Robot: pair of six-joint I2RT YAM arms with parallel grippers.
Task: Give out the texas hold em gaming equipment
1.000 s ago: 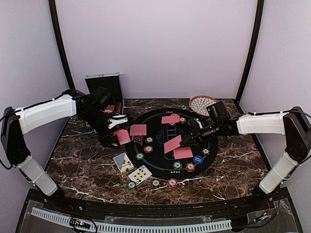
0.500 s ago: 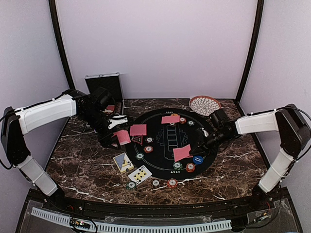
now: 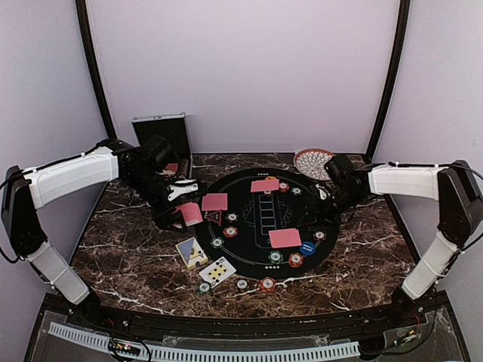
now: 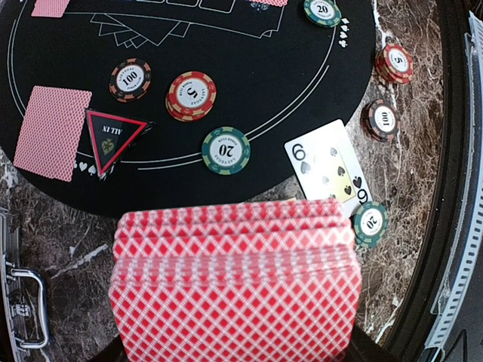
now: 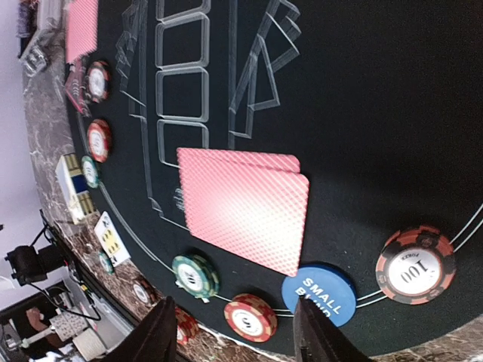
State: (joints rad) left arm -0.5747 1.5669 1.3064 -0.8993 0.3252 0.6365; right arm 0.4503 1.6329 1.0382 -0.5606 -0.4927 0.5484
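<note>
The deck (image 4: 234, 294) is held over the mat's (image 3: 249, 243) left edge, clamped by the left gripper (image 3: 179, 217). Its cards are judged thin, light, slick and easily bent, so a single one is best pinched by a free edge. Two cards (image 5: 241, 207) are laid overlapping on the mat's right side, beside the blue chip (image 5: 321, 294). The right gripper (image 5: 238, 335) is seen spread and empty, near them to the right.

left gripper (image 3: 179, 216) clasping a red-backed deck (image 3: 189, 212) at the round black mat's (image 3: 249, 197) left edge, right gripper (image 3: 323, 215) poised just right of two face-down cards (image 3: 284, 237) near a blue chip (image 3: 307, 247), silver case (image 3: 161, 132) and woven dish (image 3: 313, 161) at the marble table's (image 3: 128, 249) back
</note>
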